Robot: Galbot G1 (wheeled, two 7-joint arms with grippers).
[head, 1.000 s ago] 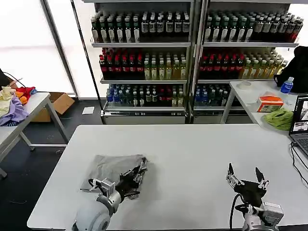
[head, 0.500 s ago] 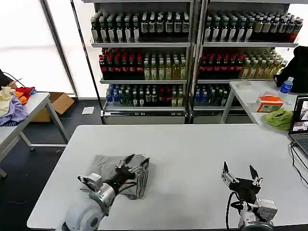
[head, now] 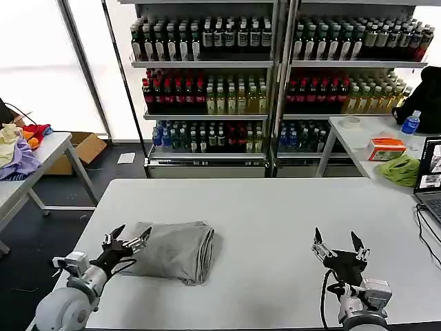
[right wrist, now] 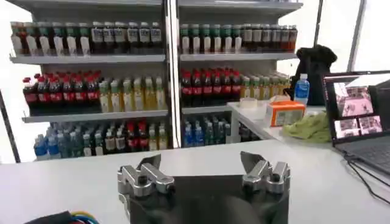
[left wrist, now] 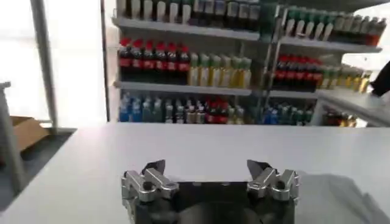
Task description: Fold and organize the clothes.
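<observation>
With the folded grey shirt (head: 176, 251) lying on the white table (head: 275, 214), I see my left gripper (head: 127, 241) just beside the shirt's left edge, fingers spread wide and empty. My right gripper (head: 337, 246) hovers well apart from the shirt, equally wide.

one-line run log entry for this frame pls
left pincer: open, at folded grey shirt's left edge | right pincer: open, idle over white table | shirt: folded, flat
</observation>
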